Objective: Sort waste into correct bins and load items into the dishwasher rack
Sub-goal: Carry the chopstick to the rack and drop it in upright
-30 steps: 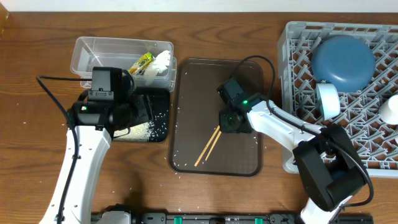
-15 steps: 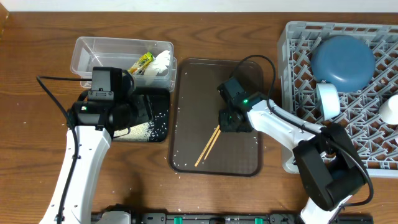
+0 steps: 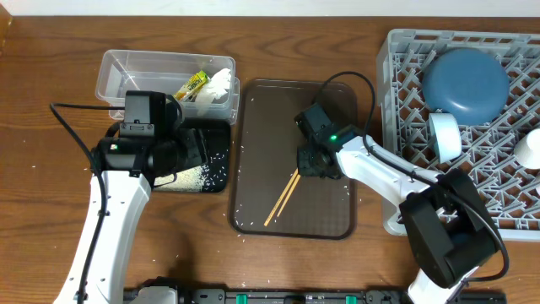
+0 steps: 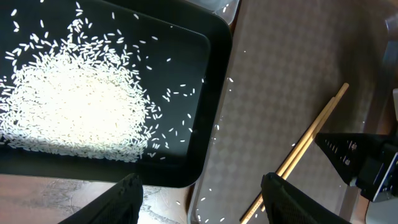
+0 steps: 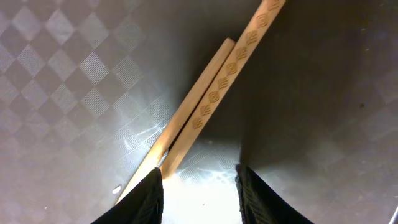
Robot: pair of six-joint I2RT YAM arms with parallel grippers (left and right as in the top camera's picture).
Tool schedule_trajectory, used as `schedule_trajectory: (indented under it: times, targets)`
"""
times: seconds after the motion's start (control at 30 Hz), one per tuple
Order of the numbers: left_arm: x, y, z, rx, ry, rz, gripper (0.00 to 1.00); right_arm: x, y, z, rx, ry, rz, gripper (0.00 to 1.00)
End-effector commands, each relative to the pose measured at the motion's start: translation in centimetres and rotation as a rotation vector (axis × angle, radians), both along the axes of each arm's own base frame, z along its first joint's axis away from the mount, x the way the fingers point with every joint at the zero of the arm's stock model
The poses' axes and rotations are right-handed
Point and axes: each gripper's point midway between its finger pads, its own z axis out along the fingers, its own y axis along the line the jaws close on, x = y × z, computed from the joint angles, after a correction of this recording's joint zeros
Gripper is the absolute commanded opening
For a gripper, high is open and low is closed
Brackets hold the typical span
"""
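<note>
The right hand (image 5: 199,186), part open and empty, hovers low over the wooden chopsticks (image 5: 214,102) lying side by side near the middle of the brown tray (image 3: 253,127); closing off-centre could pinch one stick or skid both away.

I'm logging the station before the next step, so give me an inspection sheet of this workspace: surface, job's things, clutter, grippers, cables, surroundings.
Surface: wooden table, with a brown tray lying on it.
Job's things: chopsticks on the brown tray; rice heaped in the black tray; wrapper and napkin in the clear tub; blue dish, white cup and second cup in the rack.
Clutter: stray grains on the brown tray and table.
Grippers: left gripper open, empty, above the black tray's edge; right gripper open, low over the chopsticks' end.
Cables: black cables looped along both arms.
Surroundings: nothing seen.
</note>
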Motion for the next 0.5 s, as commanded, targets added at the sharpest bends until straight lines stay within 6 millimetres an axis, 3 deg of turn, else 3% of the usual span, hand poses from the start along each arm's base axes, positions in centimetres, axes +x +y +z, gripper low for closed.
schedule_trajectory:
  times: [0.0,0.3,0.47]
  targets:
    - [-0.2,0.2,-0.5,0.014,0.013,-0.003,0.64,-0.5,0.0,-1.5,-0.04,0.017,-0.008,0.37]
    - [-0.2,0.2,-0.5,0.014,0.015,-0.003,0.64,-0.4,0.4,-2.2,-0.029,0.024,-0.005,0.37]
    - [-0.2,0.2,-0.5,0.014,0.016,-0.003,0.64,-0.3,0.8,-0.8,-0.002,0.014,0.001,0.38]
